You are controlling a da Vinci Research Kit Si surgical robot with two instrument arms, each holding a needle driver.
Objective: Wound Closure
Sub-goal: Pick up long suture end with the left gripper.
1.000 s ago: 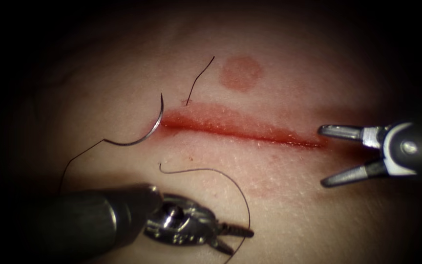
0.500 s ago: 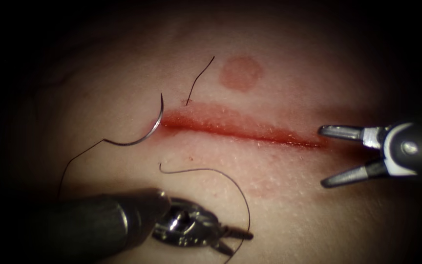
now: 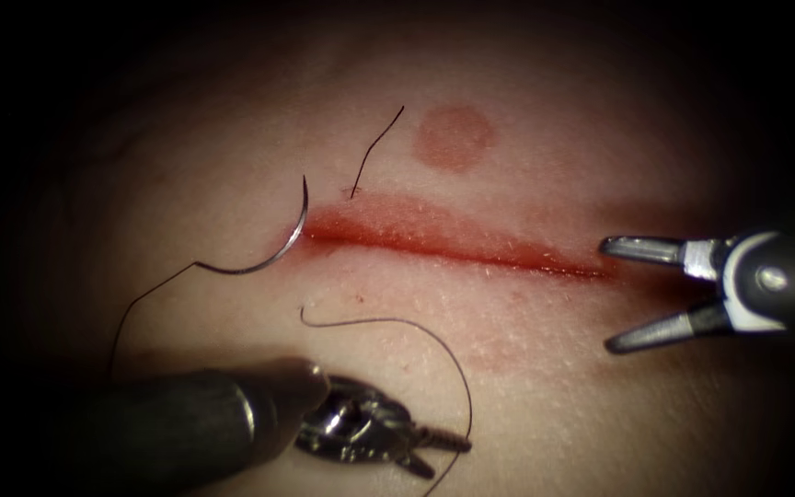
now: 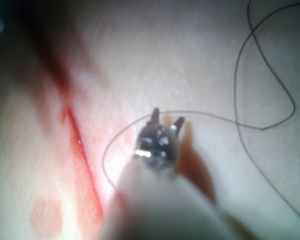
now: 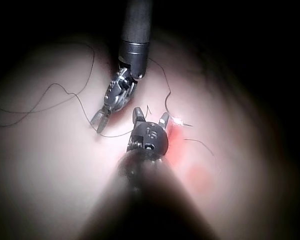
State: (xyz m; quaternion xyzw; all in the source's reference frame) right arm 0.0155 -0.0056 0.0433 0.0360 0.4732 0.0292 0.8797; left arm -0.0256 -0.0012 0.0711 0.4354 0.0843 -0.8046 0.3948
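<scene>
Endoscope view: needle [image 3: 280, 247] lying free beyond the parted, empty left tool [image 3: 430, 453]; right tool [image 3: 611, 294] spread, empty; thread [image 3: 443, 354] partly obscured.

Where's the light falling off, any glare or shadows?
Endoscope view: light pools on tissue, rim dark; needle lies on it at cut's left end; left hand, right hand open, empty. Left wrist view: left hand casts shadow. Right wrist view: glare beside cut.
</scene>
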